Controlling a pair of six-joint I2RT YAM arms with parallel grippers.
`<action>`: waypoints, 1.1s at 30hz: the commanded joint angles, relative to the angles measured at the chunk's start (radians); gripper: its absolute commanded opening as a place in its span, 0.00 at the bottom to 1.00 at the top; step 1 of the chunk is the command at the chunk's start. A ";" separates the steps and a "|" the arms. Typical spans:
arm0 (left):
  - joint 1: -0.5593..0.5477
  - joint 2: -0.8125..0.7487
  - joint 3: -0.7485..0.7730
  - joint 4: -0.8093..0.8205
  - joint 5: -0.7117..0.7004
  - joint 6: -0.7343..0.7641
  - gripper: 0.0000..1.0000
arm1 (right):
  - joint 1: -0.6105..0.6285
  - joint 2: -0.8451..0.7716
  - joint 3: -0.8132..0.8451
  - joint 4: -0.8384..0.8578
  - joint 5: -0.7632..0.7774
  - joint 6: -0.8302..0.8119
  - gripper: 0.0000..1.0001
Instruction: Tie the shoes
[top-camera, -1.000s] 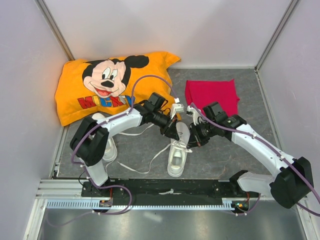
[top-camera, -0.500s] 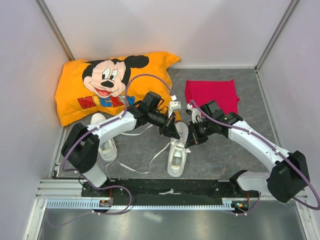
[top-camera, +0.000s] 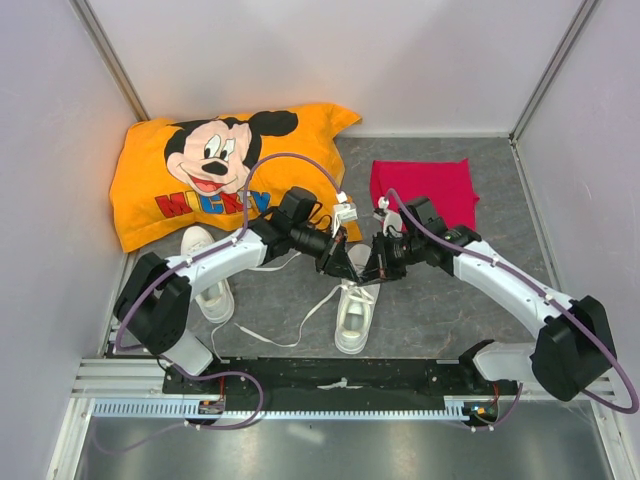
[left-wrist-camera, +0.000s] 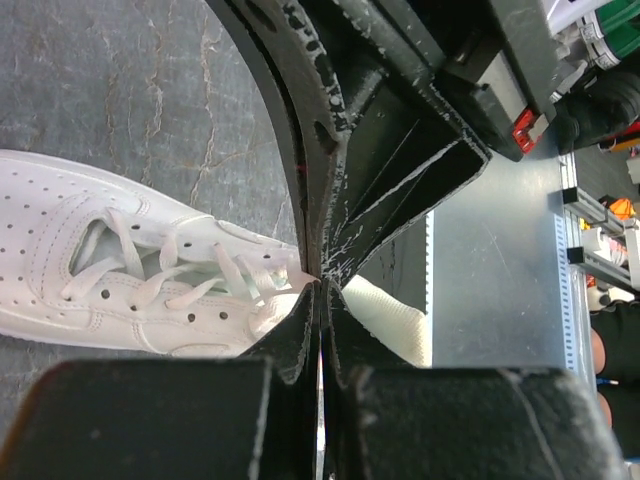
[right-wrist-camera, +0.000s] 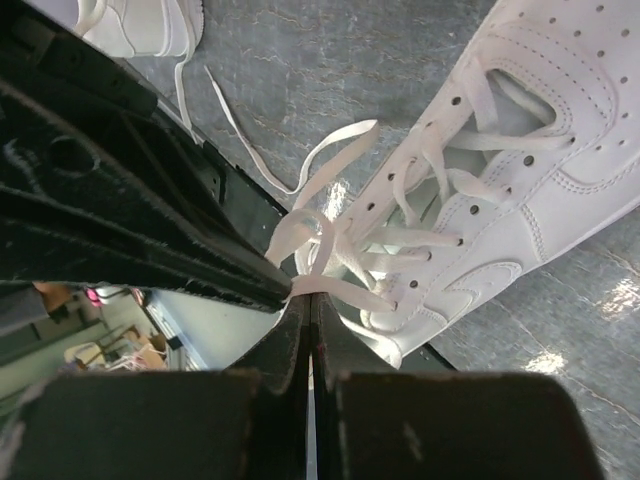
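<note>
Lace (right-wrist-camera: 340, 290) is thin, limp and slippery, and the middle shoe (top-camera: 354, 312), 6 o'clock on the tabletop (top-camera: 440, 300), looks light, so pinch close to the shoe. Right hand (right-wrist-camera: 309, 300) is clamped on the lace; left hand (left-wrist-camera: 319, 296) is pressed together, contents unclear; second shoe (top-camera: 214, 298) sits at 8 o'clock. A second ago the hands were apart, now they're tip to tip.

Pale lilac walls (top-camera: 350, 60); grey marbled floor (top-camera: 440, 312); metal rail (top-camera: 400, 408) nearside.

White shoes (top-camera: 355, 315); grey, seemingly marbled table (top-camera: 440, 310)
</note>
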 joint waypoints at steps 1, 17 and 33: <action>-0.005 -0.044 -0.026 0.081 0.028 -0.082 0.01 | -0.001 -0.012 -0.055 0.145 -0.005 0.131 0.00; -0.005 -0.057 -0.064 0.143 0.039 -0.176 0.02 | 0.002 -0.212 -0.371 0.662 0.073 0.413 0.00; 0.006 -0.109 -0.046 -0.060 -0.035 0.040 0.35 | 0.022 -0.235 -0.506 0.834 0.098 0.416 0.00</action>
